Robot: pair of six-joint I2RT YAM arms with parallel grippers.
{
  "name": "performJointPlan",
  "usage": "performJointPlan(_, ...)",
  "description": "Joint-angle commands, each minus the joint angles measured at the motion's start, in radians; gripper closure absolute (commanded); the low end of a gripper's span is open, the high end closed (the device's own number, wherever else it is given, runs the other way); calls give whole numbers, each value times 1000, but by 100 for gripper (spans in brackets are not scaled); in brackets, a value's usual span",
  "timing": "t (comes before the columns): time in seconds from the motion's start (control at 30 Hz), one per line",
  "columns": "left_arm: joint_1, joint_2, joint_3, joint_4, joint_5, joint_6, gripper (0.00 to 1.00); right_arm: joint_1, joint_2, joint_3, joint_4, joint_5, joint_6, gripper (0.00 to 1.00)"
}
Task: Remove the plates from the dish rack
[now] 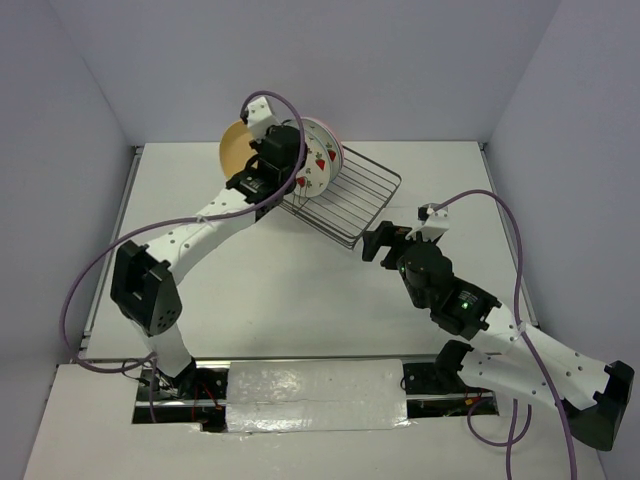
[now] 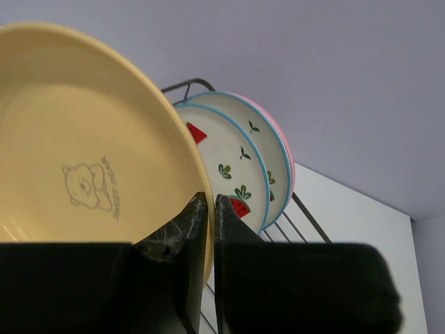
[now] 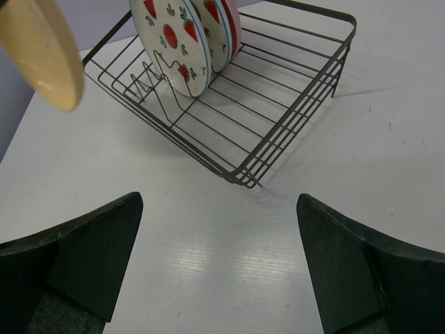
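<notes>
Lavender walls (image 2: 327, 62) back the left gripper (image 2: 211, 203) pinching the tan plate (image 2: 76, 111), its bear print (image 2: 87, 185) visible only wrist-side; right gripper (image 3: 219, 202) gapes.

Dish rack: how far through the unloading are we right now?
Done: nothing yet; no plate lies on the table. In hand: the left hand is shut on the rim of the tan plate, which looks lifted just past the dish rack's left end. Left: the front fruit-print plate, the second fruit-print plate and the pink plate stand upright in the rack. The right hand is open, short of the rack.
</notes>
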Motion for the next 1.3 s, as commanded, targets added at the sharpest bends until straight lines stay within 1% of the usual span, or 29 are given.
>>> performJointPlan(0.0,6,-86,-7,34,-29,66,100,2,-7,31,23,8,-12,1)
performJointPlan(0.17,8,-177,-22,-1,-52,94,100,1,9,41,9,10,-9,1)
performJointPlan(0.27,8,-204,-16,-101,-153,96,100,1,10,41,12,11,-9,1)
performJointPlan(0.33,20,-198,21,-243,-226,83,100,1,10,40,14,10,-9,1)
performJointPlan(0.4,57,-165,93,-392,-254,12,100,2,13,40,14,11,-9,1)
performJointPlan(0.43,70,-151,113,-537,-260,-16,100,2,13,40,14,13,-9,1)
performJointPlan(0.53,138,-119,116,-682,-257,-85,100,1,21,37,15,19,-9,1)
performJointPlan(0.67,227,-114,7,-727,-190,-145,100,1,50,51,-2,36,-2,1)
performJointPlan(0.7,239,-117,-48,-727,-176,-173,100,1,58,55,-6,37,-1,1)
performJointPlan(0.8,270,-106,-125,-723,-144,-213,100,1,90,78,-26,42,7,1)
performJointPlan(0.87,291,-83,-149,-716,-139,-219,100,1,111,86,-40,42,11,1)
performJointPlan(1.07,342,2,-178,-713,-66,-248,100,1,135,110,-58,13,-2,0)
performJointPlan(1.17,344,33,-197,-716,-37,-285,100,1,135,106,-51,7,-7,0)
performJointPlan(1.27,344,61,-217,-694,-7,-288,100,1,135,110,-55,7,-7,0)
